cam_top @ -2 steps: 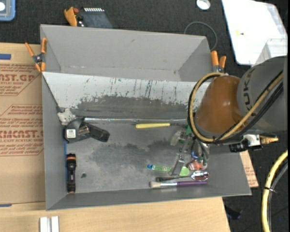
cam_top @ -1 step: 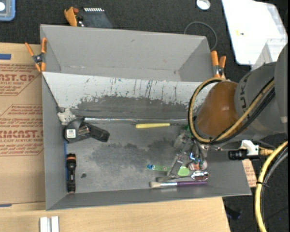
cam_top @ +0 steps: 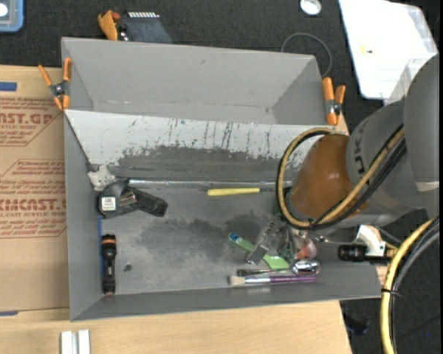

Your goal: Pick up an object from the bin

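Grey bin (cam_top: 192,257), scuffed floor, dark mat behind. Small heap in near-right corner: green flat piece (cam_top: 275,261), purple pen (cam_top: 279,278) just on its near side against near wall, long axis along that wall, left-right in view. Blue-tipped stick (cam_top: 240,240) just left. Gripper (cam_top: 272,240) low over heap, green piece close on its near side. Gripper apart or together: cannot tell. Yellow pencil (cam_top: 233,192), black torch (cam_top: 108,264) well apart.

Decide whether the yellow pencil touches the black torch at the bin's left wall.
Apart. The camera view shows bare bin floor between the yellow pencil, toward the back, and the black torch at the left wall.
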You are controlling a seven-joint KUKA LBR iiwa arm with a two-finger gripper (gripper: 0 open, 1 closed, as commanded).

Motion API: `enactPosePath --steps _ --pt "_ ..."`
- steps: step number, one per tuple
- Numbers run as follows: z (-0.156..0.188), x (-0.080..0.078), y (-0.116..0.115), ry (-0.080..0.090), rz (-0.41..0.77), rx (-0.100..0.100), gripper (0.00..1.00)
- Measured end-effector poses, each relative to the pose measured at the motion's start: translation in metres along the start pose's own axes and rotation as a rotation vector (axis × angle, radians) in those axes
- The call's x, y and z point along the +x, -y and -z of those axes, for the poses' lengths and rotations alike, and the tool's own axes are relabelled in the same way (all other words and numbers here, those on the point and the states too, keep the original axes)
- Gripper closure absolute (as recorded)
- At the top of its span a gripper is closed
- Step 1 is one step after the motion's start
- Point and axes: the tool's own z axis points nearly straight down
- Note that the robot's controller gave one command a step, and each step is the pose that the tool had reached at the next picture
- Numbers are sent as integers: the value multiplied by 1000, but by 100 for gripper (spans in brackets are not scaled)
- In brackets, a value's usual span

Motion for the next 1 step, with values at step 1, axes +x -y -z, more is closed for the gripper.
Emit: enactPosePath --steps 1 --pt "0 0 0 0 0 0 100"
